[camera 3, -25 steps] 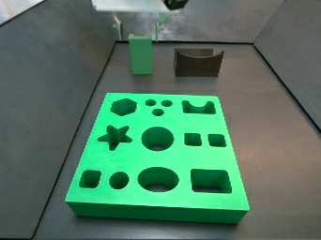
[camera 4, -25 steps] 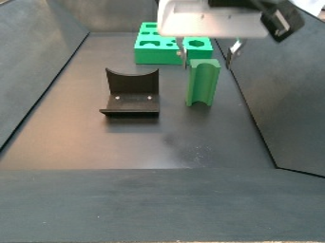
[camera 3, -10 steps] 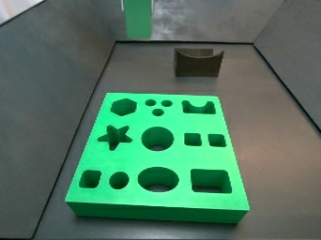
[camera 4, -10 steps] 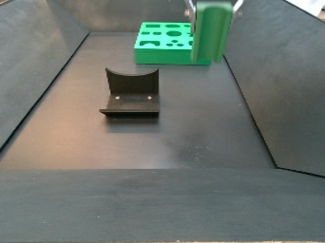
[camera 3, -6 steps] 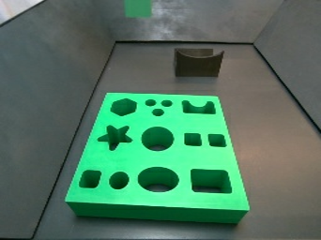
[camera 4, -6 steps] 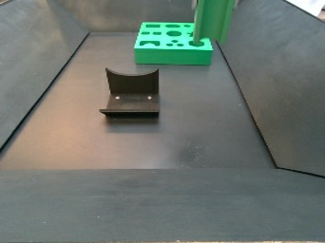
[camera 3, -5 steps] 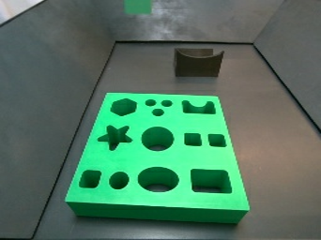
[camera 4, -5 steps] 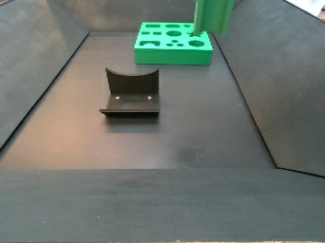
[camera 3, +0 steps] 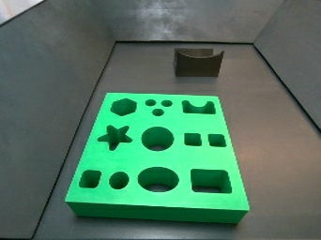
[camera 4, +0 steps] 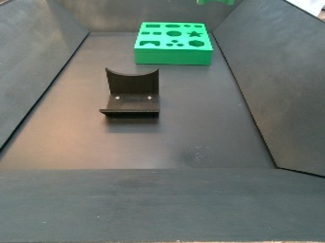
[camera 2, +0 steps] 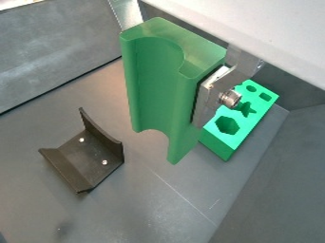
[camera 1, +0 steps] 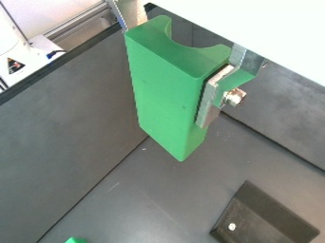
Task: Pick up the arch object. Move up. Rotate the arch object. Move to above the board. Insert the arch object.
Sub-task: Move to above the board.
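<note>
Gripper (camera 1: 191, 95) pinches the one small plain green slab-like arch object (camera 1: 172, 90), a silver finger (camera 1: 219, 90) flat on its side, raised clear above the dark floor in both wrist views. In a wrist view the arch object (camera 2: 162, 85) hangs with one dark brown notched block (camera 2: 79, 152) at 7 o'clock and one bright green board with cut-outs (camera 2: 238, 121) at 3 o'clock. In a side view the board (camera 3: 157, 155) lies mid-floor, open floor around it, the brown block (camera 3: 197, 61) at 12 o'clock. In a side view a sliver of green (camera 4: 219, 2) shows at the upper edge; the gripper is out of frame.
</note>
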